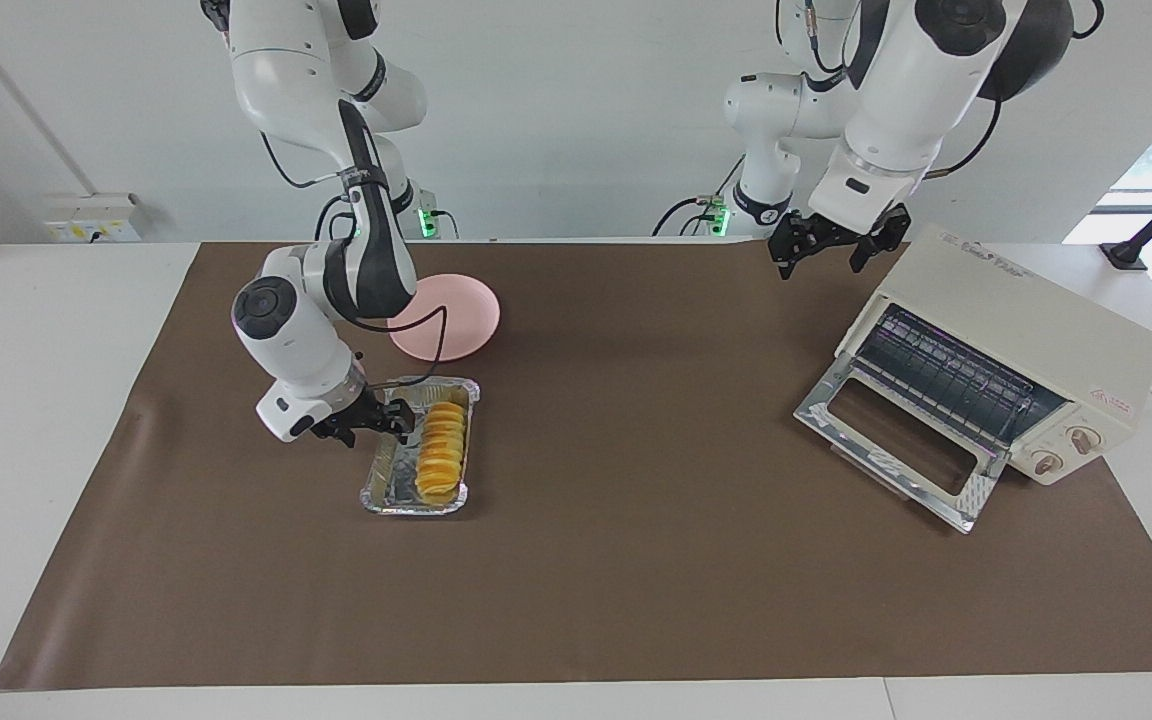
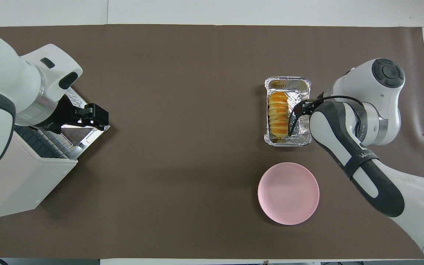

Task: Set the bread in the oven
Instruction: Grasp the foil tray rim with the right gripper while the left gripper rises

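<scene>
The bread, a ridged golden loaf, lies in the silver foil tray toward the right arm's end of the table. It also shows in the overhead view. My right gripper is low beside the tray's long rim, looks open and holds nothing. In the overhead view it is mostly hidden under its arm. The cream oven stands at the left arm's end with its glass door folded down and the rack showing. My left gripper is open in the air over the oven's door.
A round pink plate lies nearer to the robots than the tray and shows in the overhead view too. A brown mat covers the table between the tray and the oven.
</scene>
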Available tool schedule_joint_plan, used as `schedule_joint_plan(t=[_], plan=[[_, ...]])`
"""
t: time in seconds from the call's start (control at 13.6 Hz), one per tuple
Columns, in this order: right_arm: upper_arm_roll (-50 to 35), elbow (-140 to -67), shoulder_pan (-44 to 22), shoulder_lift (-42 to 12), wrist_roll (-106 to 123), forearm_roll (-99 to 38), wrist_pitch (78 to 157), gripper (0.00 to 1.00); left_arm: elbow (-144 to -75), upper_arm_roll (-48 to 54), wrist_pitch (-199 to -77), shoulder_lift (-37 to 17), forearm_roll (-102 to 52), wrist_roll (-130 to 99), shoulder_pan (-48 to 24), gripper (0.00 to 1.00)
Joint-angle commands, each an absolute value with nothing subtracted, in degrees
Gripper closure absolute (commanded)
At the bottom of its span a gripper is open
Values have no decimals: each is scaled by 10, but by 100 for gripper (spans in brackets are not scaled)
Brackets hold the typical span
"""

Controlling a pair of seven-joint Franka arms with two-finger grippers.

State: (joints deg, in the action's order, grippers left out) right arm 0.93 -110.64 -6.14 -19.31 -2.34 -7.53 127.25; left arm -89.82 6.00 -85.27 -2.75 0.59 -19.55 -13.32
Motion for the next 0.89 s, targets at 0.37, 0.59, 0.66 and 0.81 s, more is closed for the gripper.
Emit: schedule_joint_plan(t=[0.37,0.59,0.66,0.81], plan=[[3,-1121,-45,-182,-16,-127,1276,100,-885,53,-845,-35,-2,-203,-123,0],[0,-1105,-53,-172,-18,-127,1273,100,-898,53,-846,-31,-3,-201,-113,0],[-3,-1089,-55,-170,-18,-127,1261,100,-899,53,-846,-30,-4,-201,-113,0],[-5,-1059,-82,-170,-27,-127,1231,100,-906,52,-845,-28,-5,-201,-111,0]])
